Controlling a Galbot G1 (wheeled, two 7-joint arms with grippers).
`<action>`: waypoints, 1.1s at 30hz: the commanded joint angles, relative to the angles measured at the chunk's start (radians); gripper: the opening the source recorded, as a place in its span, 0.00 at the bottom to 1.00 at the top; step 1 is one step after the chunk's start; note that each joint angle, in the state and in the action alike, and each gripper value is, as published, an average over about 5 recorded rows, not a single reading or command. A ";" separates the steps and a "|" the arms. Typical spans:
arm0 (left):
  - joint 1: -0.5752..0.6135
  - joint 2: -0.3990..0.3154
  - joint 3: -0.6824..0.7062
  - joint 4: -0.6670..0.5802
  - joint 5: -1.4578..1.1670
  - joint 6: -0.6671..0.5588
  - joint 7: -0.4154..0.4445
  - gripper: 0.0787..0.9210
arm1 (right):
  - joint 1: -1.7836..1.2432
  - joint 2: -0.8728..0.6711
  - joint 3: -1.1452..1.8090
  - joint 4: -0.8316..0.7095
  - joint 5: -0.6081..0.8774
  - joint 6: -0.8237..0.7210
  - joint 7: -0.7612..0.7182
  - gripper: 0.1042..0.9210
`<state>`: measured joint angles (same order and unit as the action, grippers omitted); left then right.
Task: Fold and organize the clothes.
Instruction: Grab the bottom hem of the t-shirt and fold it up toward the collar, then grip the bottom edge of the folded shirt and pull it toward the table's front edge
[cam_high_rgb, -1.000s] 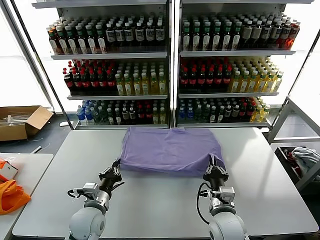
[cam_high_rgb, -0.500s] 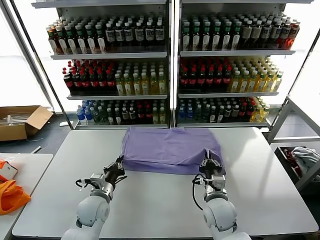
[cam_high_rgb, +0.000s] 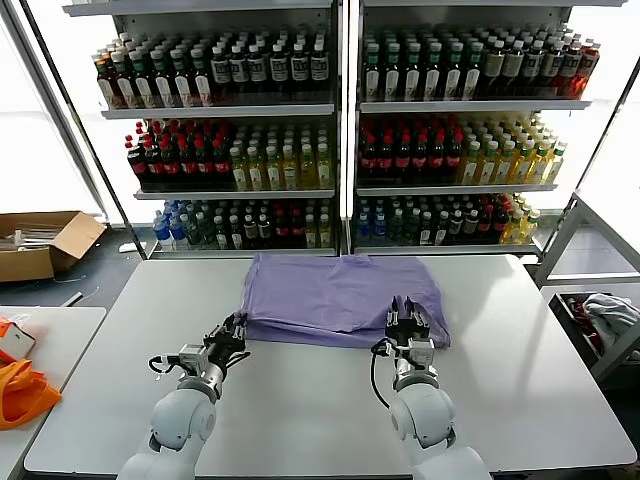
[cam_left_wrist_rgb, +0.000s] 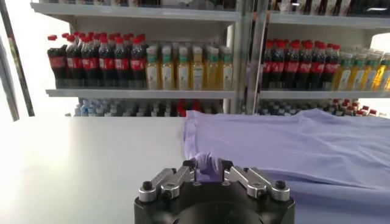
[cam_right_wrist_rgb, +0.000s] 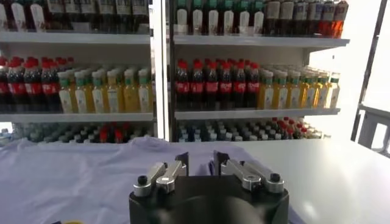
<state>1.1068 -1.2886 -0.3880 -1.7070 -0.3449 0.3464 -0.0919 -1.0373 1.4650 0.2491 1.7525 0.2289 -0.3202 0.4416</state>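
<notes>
A soft lavender cotton T-shirt (cam_high_rgb: 343, 297), folded into a rumpled rectangle, lies at the middle of the smooth white counter (cam_high_rgb: 520, 380) toward its far edge. The left tool (cam_high_rgb: 229, 337) is letting go of a small tuft at the shirt's near left corner. The right tool (cam_high_rgb: 408, 318) rests over the near right edge, fingers parted, gripping nothing.

The printed front of the folded lavender cotton T-shirt (cam_high_rgb: 345, 298) is hidden, and only plain cloth shows. In the left wrist view, the left gripper (cam_left_wrist_rgb: 208, 165) covers the shirt corner between its fingers. The orange fabric (cam_high_rgb: 20, 392), far to that gripper's left, is cut by the picture edge.
</notes>
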 joint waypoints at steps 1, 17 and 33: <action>0.033 0.003 -0.014 -0.070 0.000 0.022 -0.013 0.41 | 0.001 0.016 -0.003 0.035 0.074 -0.017 0.113 0.58; 0.109 -0.001 -0.043 -0.130 0.033 0.044 -0.020 0.88 | -0.176 -0.084 0.072 0.199 0.038 -0.124 0.071 0.88; 0.048 -0.005 -0.016 -0.055 0.033 0.057 -0.036 0.88 | -0.171 -0.104 0.124 0.145 0.041 -0.160 0.052 0.88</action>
<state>1.1733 -1.2941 -0.4099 -1.7957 -0.3145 0.4022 -0.1251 -1.1986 1.3707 0.3572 1.9051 0.2680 -0.4631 0.4958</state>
